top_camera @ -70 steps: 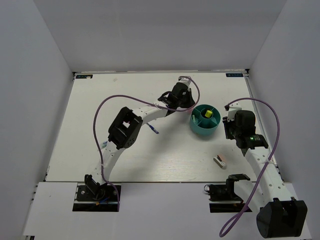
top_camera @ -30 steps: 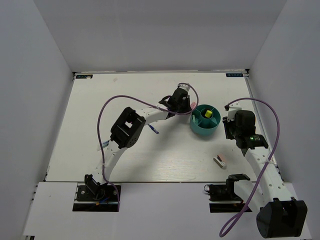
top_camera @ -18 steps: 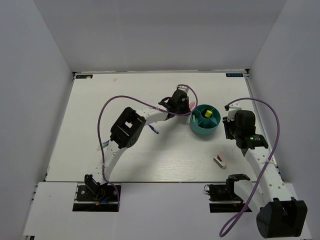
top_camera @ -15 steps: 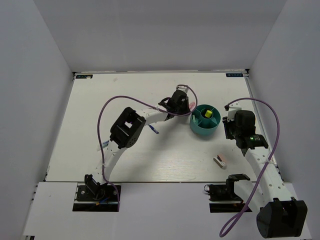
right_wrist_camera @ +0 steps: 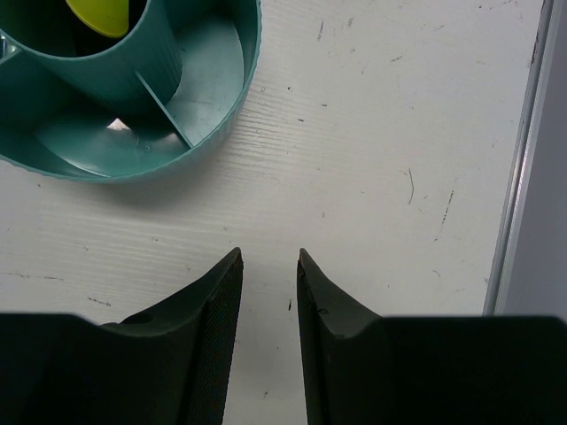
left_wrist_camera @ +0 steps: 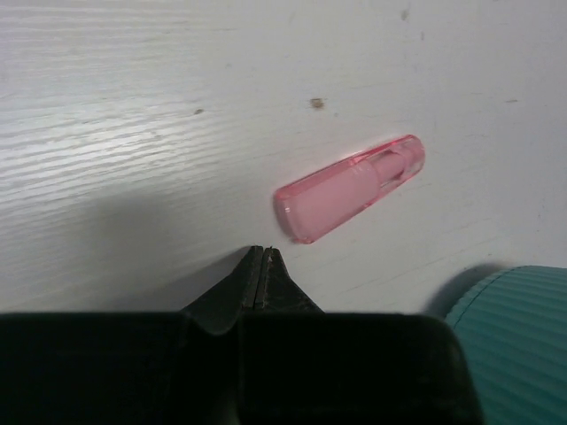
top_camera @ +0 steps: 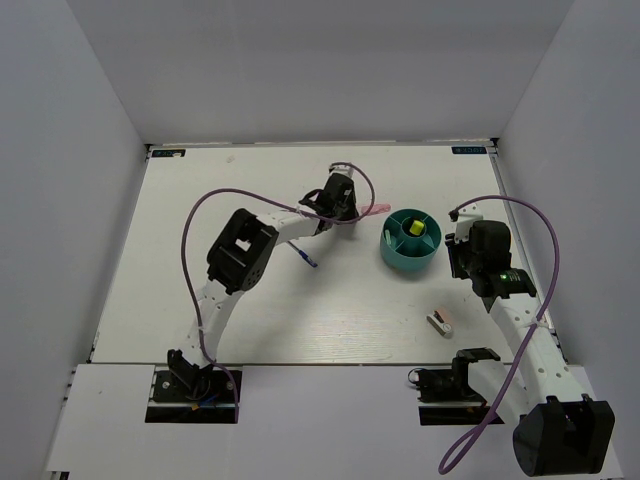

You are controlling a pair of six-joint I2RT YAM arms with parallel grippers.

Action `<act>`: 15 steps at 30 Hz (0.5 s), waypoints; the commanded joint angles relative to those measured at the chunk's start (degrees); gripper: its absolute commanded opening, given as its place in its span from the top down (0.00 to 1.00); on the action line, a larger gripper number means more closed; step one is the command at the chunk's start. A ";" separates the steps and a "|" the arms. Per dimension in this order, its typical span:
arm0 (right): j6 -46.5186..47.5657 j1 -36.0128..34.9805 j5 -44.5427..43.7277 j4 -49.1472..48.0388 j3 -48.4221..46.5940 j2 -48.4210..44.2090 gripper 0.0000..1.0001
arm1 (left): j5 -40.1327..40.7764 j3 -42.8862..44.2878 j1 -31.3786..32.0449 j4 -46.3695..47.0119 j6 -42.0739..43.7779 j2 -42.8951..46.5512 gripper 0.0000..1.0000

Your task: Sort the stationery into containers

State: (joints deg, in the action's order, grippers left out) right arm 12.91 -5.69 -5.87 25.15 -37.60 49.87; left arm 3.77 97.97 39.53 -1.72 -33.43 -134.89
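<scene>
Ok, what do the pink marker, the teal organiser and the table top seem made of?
Pink marker: likely glossy translucent plastic; an inner core shows through the shell.
Teal organiser: opaque moulded plastic, satin, with fine vertical ribs on its outer wall.
Table top: matt white, with grain lines and small scuffs; painted wood or wood-look laminate, cannot tell which.

The teal organiser (right_wrist_camera: 232, 106) fills the upper left corner, its ribbed wall standing on the white tabletop (right_wrist_camera: 381, 159). Inside it, thin dividers run outward from a central cup, where something yellow (right_wrist_camera: 99, 13) sits, possibly a highlighter cap. Below and right of the organiser, the right pincer (right_wrist_camera: 268, 257) hangs with a narrow gap between its fingers, gripping nothing. Far right of the organiser runs a grey edge strip (right_wrist_camera: 523, 159).
</scene>
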 commanded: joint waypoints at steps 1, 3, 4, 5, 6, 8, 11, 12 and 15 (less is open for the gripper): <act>0.63 0.16 -0.28 -1.86 0.34 -0.38 0.65 | -0.86 -4.19 -0.07 -1.20 0.91 6.04 0.94; 0.63 0.16 -0.20 -1.85 0.34 -0.39 0.65 | -1.57 -8.74 0.46 1.08 0.82 8.31 0.94; 0.63 0.16 -0.20 -1.86 0.43 -0.47 0.65 | -2.53 -9.81 0.90 2.84 1.17 10.07 0.94; 0.72 0.16 -0.28 -1.86 0.43 -0.56 0.65 | -2.54 -10.52 0.99 2.95 3.61 11.39 0.91; 0.72 0.16 -0.20 -1.86 0.43 -0.39 0.65 | -2.45 -10.52 1.34 2.08 4.51 11.66 0.88; 0.63 0.07 -0.02 -1.94 0.34 -0.39 0.65 | -3.06 -8.43 1.17 0.06 7.13 11.58 0.63; 0.63 0.33 -0.37 -1.68 0.43 -0.21 0.65 | -5.42 -4.12 0.64 -4.52 11.98 9.91 0.35; 0.54 0.16 -0.20 -1.85 0.34 -0.38 0.65 | -5.70 -2.54 0.55 -6.96 15.03 9.47 0.32; 0.63 0.16 -0.20 -1.42 0.43 -0.21 0.65 | -5.79 2.29 0.29 -10.84 19.34 6.58 0.29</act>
State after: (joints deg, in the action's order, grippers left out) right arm 12.91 -5.65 -5.85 25.15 -37.60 49.87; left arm -0.54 95.33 40.53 -7.57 -21.37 -128.49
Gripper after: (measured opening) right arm 0.348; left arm 0.702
